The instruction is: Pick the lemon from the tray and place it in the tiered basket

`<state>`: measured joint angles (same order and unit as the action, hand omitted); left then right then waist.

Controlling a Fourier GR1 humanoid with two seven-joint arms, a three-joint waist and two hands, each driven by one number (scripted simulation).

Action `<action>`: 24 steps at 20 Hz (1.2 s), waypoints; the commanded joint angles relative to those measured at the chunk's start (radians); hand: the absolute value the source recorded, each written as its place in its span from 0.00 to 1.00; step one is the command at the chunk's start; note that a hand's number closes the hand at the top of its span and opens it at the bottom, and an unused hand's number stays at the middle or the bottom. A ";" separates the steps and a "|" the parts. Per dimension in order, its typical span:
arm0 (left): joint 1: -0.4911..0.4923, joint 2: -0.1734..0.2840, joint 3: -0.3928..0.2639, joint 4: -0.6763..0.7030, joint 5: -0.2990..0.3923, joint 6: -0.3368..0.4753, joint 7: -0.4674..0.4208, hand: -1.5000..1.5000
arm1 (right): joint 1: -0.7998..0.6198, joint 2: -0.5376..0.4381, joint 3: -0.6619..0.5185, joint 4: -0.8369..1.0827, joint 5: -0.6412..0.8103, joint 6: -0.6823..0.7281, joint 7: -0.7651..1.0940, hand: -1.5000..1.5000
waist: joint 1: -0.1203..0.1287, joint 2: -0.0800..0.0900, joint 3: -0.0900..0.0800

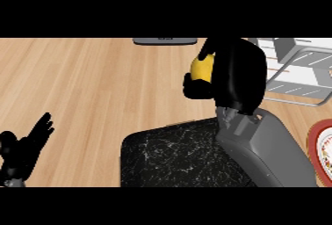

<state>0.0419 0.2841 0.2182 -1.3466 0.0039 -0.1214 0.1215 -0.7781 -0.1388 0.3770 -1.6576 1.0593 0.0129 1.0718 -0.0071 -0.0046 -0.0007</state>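
The lemon (pixel 201 67) sits inside the curled fingers of the right hand (pixel 230 72), only a yellow sliver of it showing at the hand's left side; the rest is hidden by the black palm and fingers. It is held up above the wooden counter (pixel 91 88), well clear of the dark marbled tray (pixel 175 156) that lies nearer, at the lower middle of the view. The right hand is therefore grasping the lemon, with the grey forearm rising from the lower right across the tray's right edge.

Just to the right of the hand, at the far right, stands the tiered basket (pixel 301 72), a grey wire frame with pale shelves. The hand is close beside its left side but does not look to be over a tier yet.

The step in hand seems to be the carry across to the basket. To do it well, the hand should travel rightward at a height that clears the wire rim, stop with the lemon squarely over a shelf, lower it until it is nearly resting, and only then uncurl, so the fruit does not roll off.

The left hand (pixel 26 147) rests at the lower left, fingers straight and upward, holding nothing. A red-rimmed plate (pixel 318 151) shows at the right edge, and a grey object (pixel 165 41) at the far edge.
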 commanded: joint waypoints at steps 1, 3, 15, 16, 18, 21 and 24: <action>0.018 -0.030 -0.024 -0.067 -0.012 0.020 0.041 0.50 | -0.031 -0.028 -0.128 -0.002 -0.005 0.018 0.004 1.00 | 0.011 0.003 0.001; 0.030 -0.048 -0.037 -0.057 -0.020 0.019 0.020 0.50 | -0.032 -0.078 -0.210 0.095 -0.043 -0.050 -0.123 1.00 | 0.015 0.006 0.001; -0.019 -0.019 -0.017 -0.051 -0.010 -0.009 0.037 0.50 | -0.196 -0.186 -0.510 0.498 -0.255 -0.252 -0.535 1.00 | 0.034 0.016 0.002; -0.041 -0.018 -0.013 -0.012 -0.017 -0.004 0.027 0.50 | -0.187 -0.172 -0.516 0.552 -0.255 -0.303 -0.582 1.00 | 0.032 0.017 0.002; -0.017 -0.061 -0.047 -0.031 -0.054 0.035 0.017 0.50 | -0.226 -0.183 -0.549 0.676 -0.265 -0.356 -0.662 1.00 | 0.039 0.017 0.001; -0.046 0.002 -0.008 -0.053 -0.005 -0.024 0.068 0.50 | -0.297 -0.229 -0.616 0.837 -0.314 -0.375 -0.772 1.00 | 0.046 0.019 0.002; -0.048 -0.012 -0.016 -0.054 0.005 -0.034 0.084 0.50 | -0.413 -0.261 -0.640 0.986 -0.322 -0.353 -0.803 1.00 | 0.049 0.019 0.001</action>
<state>0.0225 0.2694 0.2035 -1.3905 -0.0017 -0.1474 0.1619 -1.0865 -0.3734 -0.2137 -0.8513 0.7646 -0.3150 0.3445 0.0344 0.0117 0.0008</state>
